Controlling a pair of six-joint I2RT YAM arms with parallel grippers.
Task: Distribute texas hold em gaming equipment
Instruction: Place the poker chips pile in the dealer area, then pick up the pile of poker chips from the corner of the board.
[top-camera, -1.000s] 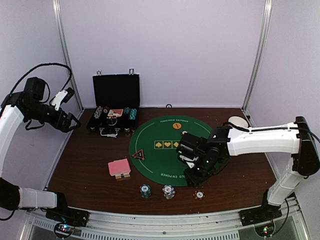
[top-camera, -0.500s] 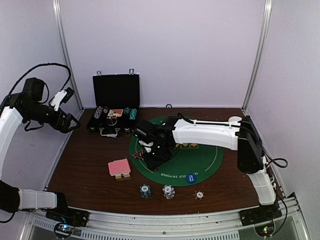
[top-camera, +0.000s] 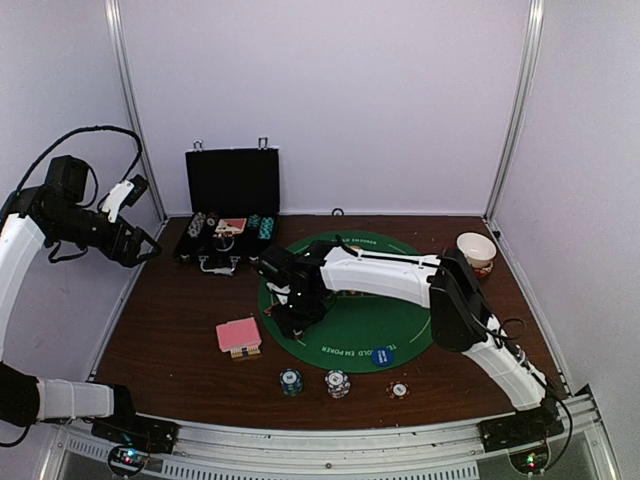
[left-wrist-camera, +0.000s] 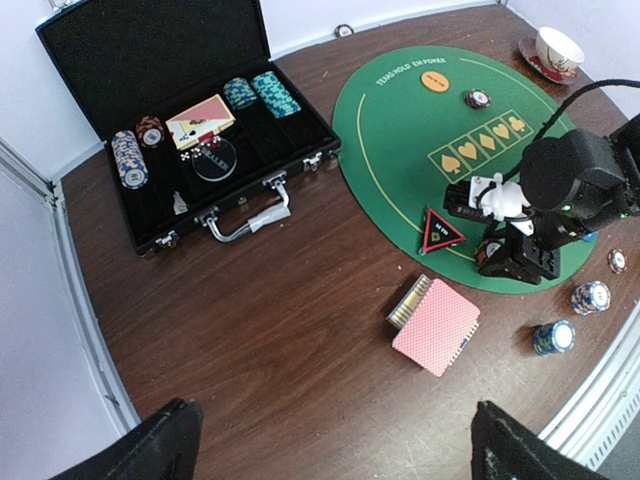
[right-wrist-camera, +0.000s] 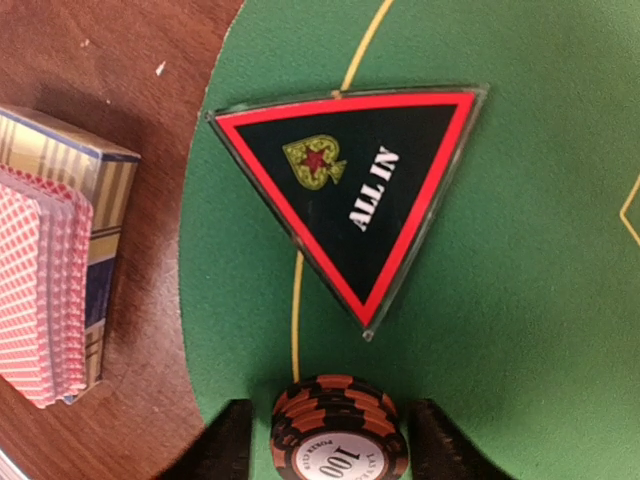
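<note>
From above, the right gripper (top-camera: 296, 300) reaches across the green mat (top-camera: 400, 310) to its left edge, near the card deck (top-camera: 238, 335). The left gripper (top-camera: 135, 245) hangs aside by the wall, I think to leave room. Three chip stacks (top-camera: 337, 383) stand in a row before the mat (perhaps one for each player).

In the left wrist view, its own fingers stand wide apart with nothing between them.

In the right wrist view, an orange-black chip stack (right-wrist-camera: 338, 435) stands on the mat between the fingers (right-wrist-camera: 232, 445), close to a corner of the triangle (right-wrist-camera: 350, 200). A thin strip of green shows beside one finger, so the jaws seem loosened, letting go rather than carrying.

A second ago this arm was over the mat's near right part. Now a blue disc (top-camera: 381, 354) lies uncovered there. The left arm has not moved.
</note>
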